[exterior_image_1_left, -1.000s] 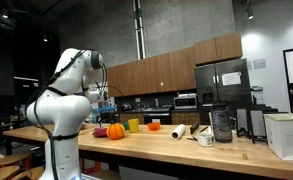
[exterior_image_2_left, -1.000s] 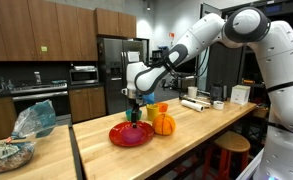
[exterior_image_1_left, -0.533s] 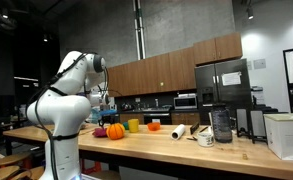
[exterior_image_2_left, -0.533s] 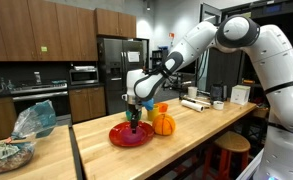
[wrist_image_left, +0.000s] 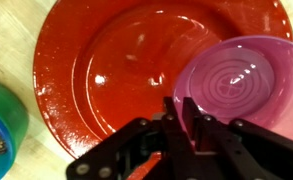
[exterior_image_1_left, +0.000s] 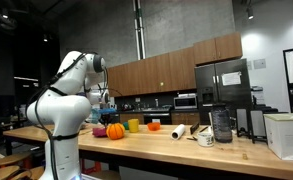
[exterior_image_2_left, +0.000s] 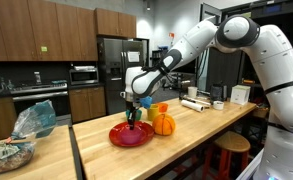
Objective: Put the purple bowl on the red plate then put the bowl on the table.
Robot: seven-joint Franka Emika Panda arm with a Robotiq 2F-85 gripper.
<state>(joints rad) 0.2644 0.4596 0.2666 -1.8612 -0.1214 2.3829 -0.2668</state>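
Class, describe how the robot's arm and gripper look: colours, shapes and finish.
The arm is glossy white, built of rounded, bulbous segments with darker seams at the joints. The gripper is black, with two slim fingers on angular linkages.

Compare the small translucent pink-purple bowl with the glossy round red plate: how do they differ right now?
The red plate is far wider and shallower; the purple bowl is small and deep. The gripper pinches the bowl's rim; the plate lies free. Both are round and glossy.
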